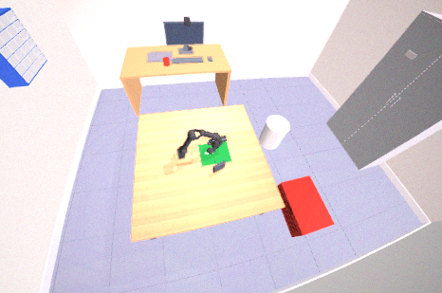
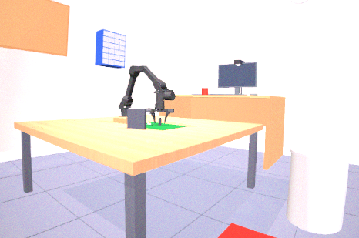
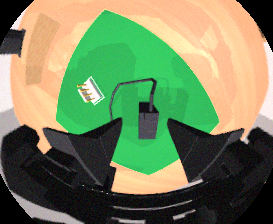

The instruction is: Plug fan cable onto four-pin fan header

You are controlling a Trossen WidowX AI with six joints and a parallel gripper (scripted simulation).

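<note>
Hand spread around the black plug, fingers apart from it, above the green board

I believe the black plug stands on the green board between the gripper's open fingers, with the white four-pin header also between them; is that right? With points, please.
Not quite: the wrist view shows the white four-pin header (image 3: 91,91) off to one side, not between the fingers. The rest holds.

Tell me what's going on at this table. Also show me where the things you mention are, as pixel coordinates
A robot arm has its gripper (image 2: 159,122) (image 3: 145,120) lowered around a small black plug (image 3: 148,124) on a green board (image 2: 169,126) (image 3: 152,162). The fingers stand apart, with gaps either side of the plug, so it isn't gripped. The white header (image 3: 91,91) sits off to one side, with nothing plugged in.
</note>
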